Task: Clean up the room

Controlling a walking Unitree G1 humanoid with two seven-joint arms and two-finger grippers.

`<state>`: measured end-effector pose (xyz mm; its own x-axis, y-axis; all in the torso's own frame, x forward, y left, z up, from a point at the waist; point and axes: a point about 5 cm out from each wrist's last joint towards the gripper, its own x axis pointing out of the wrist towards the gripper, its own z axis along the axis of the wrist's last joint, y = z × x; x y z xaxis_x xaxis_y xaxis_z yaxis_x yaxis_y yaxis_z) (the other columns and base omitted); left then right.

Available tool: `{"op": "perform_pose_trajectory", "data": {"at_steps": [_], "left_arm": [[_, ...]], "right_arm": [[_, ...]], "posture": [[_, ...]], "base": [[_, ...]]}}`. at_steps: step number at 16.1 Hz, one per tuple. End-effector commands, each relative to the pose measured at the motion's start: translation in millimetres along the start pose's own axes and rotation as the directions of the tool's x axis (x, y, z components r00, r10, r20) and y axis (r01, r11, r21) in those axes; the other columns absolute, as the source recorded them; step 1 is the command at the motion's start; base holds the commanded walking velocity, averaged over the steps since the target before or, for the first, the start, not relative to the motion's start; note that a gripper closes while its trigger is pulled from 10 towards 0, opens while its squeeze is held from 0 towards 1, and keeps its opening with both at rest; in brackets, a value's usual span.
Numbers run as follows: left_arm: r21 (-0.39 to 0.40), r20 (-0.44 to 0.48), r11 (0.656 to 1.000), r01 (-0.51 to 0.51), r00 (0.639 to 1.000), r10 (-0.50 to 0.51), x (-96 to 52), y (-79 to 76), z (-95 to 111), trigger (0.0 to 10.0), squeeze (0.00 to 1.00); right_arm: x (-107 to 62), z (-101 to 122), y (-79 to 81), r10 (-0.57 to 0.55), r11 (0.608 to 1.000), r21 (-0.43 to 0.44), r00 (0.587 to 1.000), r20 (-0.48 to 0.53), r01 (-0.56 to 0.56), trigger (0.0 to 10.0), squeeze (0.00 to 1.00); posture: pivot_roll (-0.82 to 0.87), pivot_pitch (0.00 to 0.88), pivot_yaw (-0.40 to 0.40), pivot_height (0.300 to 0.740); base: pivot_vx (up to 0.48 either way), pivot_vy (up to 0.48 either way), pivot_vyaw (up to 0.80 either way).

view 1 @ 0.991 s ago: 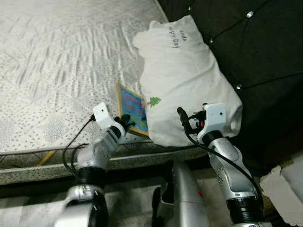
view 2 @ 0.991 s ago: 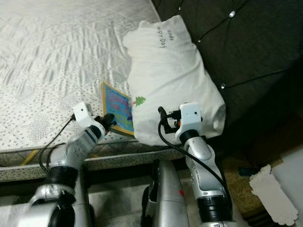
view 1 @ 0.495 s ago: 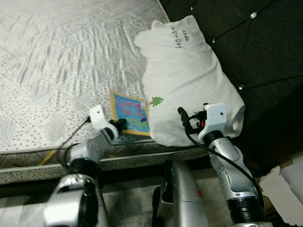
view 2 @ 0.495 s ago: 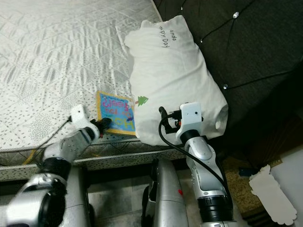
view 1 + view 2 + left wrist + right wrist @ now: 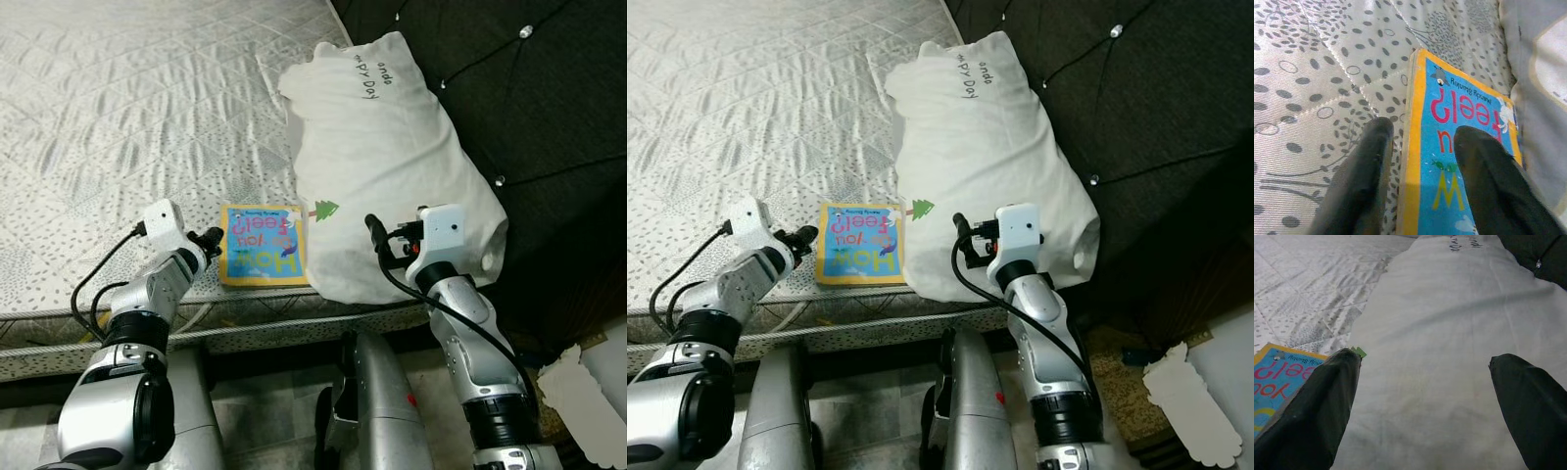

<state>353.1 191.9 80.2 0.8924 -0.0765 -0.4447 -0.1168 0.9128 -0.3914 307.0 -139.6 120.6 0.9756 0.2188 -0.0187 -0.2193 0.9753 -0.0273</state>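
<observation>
Quilted grey-white mattress [image 5: 127, 117] takes up most of my head views, with a dark tufted headboard [image 5: 549, 108] along its right side and a strip of tiled floor [image 5: 265, 411] below the near edge.

Largest item on the bed is a white pillow [image 5: 392, 166], lying lengthwise against the headboard. It carries dark lettering near its far end and a small green tree mark on the side facing the book. Its near end reaches the mattress edge.

Next is a picture book [image 5: 263, 258], flat on the mattress close to the near edge and just beside the pillow. Its cover is blue with a yellow border and large coloured letters. I see its right edge touching or slipping slightly under the pillow; I cannot tell which.

A pale scalloped object [image 5: 588, 392] lies on the floor at the lower right; I cannot identify it.

My left gripper [image 5: 1420, 156] is at the book's left edge. In the left wrist view the fingers [image 5: 1366, 166] are parted, one over the mattress and the other over the blue cover, with the yellow spine between them. They are not clamped on the book.

My right gripper [image 5: 1425, 382] is at the near end of the pillow. Its fingers [image 5: 1317, 401] are spread wide, with the white fabric between them and nothing gripped.
</observation>
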Motion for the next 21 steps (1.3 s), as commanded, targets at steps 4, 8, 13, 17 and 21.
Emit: {"op": "perform_pose_trajectory", "data": {"at_steps": [4, 8, 13, 17, 21], "left_arm": [[0.055, 0.202, 0.989, -0.14, 0.971, 0.126, -9.8, 13.7, 15, 10.0, 1.0], [0.142, 0.407, 0.977, -0.16, 0.909, 0.09, -46.7, 4.5, 12, 10.0, 1.0], [0.25, 0.533, 0.93, -0.27, 0.84, 0.101, -74.5, 0.2, 6, 10.0, 1.0], [0.258, 0.602, 0.935, -0.245, 0.797, 0.042, -77.8, -12.9, 19, 10.0, 0.0], [0.297, 0.6, 0.925, -0.239, 0.8, 0.014, -76.7, -27.6, 14, 10.0, 0.0]], "right_arm": [[10.9, 6, -3.6, -0.031, 1.0, 0.002, 0.999, 0.036, 0.031, 10.0, 0.0], [26.0, 9, 1.3, -0.032, 0.999, 0.035, 0.998, 0.063, 0.029, 10.0, 0.0], [37.6, 15, 7.7, -0.004, 0.992, 0.123, 0.994, 0.109, -0.009, 10.0, 0.0], [41.0, 22, 17.3, 0.026, 0.991, 0.127, 0.988, 0.154, -0.046, 10.0, 0.0], [38.4, 18, 8.6, -0.002, 0.991, 0.135, 0.988, 0.154, -0.019, 10.0, 0.0]], "posture": [[0.04, 0.01, -0.088, 0.542], [0.07, 0.0, -0.064, 0.542], [0.11, 0.0, -0.056, 0.542], [0.1, 0.0, -0.048, 0.587], [0.08, 0.0, -0.026, 0.636]], "base": [[0.0, 0.0, 0.0], [0.0, 0.0, 0.0], [0.0, 0.0, 0.0], [0.0, 0.0, 0.0], [0.0, 0.0, 0.0]]}}
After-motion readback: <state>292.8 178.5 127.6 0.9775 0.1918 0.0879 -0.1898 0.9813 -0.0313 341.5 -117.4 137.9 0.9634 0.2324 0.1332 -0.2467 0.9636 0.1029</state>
